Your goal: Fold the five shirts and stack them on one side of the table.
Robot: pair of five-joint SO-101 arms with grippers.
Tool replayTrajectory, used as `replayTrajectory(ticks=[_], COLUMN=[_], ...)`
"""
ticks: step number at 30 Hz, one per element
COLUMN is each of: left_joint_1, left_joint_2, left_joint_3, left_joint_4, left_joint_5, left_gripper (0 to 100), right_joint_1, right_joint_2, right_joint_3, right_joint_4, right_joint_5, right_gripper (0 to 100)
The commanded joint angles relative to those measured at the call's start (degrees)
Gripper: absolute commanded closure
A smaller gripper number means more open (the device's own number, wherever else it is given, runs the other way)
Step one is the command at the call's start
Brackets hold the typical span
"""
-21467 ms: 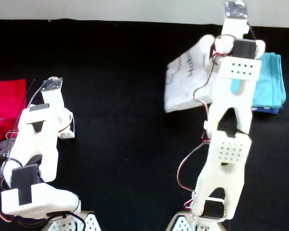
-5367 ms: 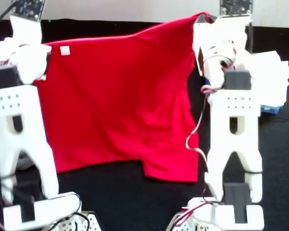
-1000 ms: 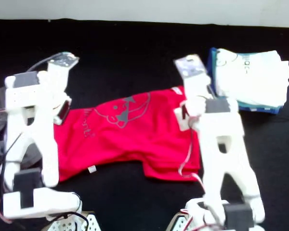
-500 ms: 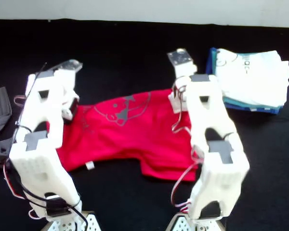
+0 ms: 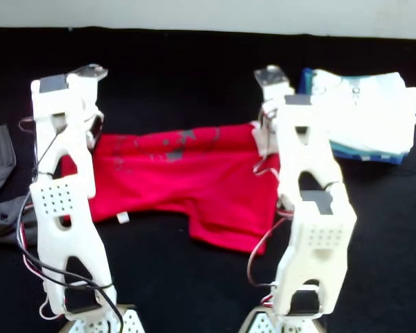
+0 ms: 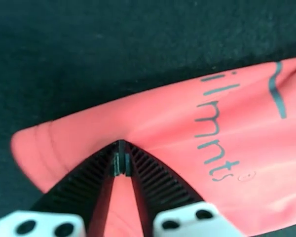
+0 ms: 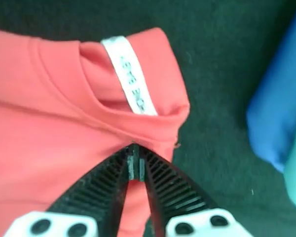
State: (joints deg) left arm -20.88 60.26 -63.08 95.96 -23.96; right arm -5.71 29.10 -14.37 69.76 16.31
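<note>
Red shirt [image 5: 187, 184] is mid-fold, I judge. In the high view it lies across the middle of the table [image 5: 180, 62], stretched between the left arm [image 5: 59, 159] and the right arm [image 5: 308, 173], far edge raised slightly at both ends, near hem sagging toward the arm bases. The folded stack [image 5: 364, 114] sits just beside the right arm; a dark garment [image 5: 0, 173] waits at the left edge. The next move probably calls for both ends travelling together, level, to lay that edge down square. Bare table lies beyond the shirt and in front of it; sideways room is tight.

From the left wrist view, the left jaws are closed on the shirt [image 6: 187, 128] near its rounded corner, beside grey lettering [image 6: 219, 133]. Open table [image 6: 113, 49] lies past the edge.

From the right wrist view, the right jaws are pinched on the shirt [image 7: 49, 128] just under the collar with its white label [image 7: 130, 84]. The stack's blue edge [image 7: 276, 113] is near, across a strip of table [image 7: 212, 49]; drifting that way risks nudging it.
</note>
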Motion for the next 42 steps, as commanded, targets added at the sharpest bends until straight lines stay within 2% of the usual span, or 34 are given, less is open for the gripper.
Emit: replayTrajectory(ticks=[1, 6, 12, 17, 24, 29, 34, 37, 42], left_joint_1=[-1.2, -1.1, 0.4, -1.0, -5.9, -6.0, -4.0, -3.1, -3.4], left_joint_2=[-0.7, 0.2, 7.8, 11.8, 11.9, 11.3, 7.3, 3.9, -6.1], left_joint_3=[-13.3, -15.9, -13.8, -13.8, -13.8, -15.0, -23.8, -27.5, -21.8], left_joint_4=[5.5, 5.3, 0.8, -1.0, -4.5, -3.7, 4.0, 5.4, 5.7], left_joint_5=[0.4, 0.2, 0.3, 0.0, 0.0, 0.3, 0.4, 0.4, 0.5], left_gripper=[99, 99, 99, 99, 99, 99, 99, 99, 99], right_joint_1=[-0.2, -5.1, -7.0, -4.7, 2.6, 2.2, 0.0, -0.7, -1.4], right_joint_2=[-9.2, -12.3, -2.6, 4.6, 6.8, 4.1, -3.0, -8.3, -16.0], right_joint_3=[-2.0, -0.1, 0.0, 0.0, -2.2, -7.3, -11.8, -11.8, -11.7], right_joint_4=[1.5, -1.2, -11.5, -13.4, -13.2, -7.1, 0.5, 2.8, 6.9], right_joint_5=[-1.1, -4.7, -4.9, -4.6, -4.6, -4.6, -4.9, -4.9, -4.9], right_gripper=[98.3, 98.3, 98.3, 98.3, 98.3, 98.3, 98.3, 98.3, 98.3])
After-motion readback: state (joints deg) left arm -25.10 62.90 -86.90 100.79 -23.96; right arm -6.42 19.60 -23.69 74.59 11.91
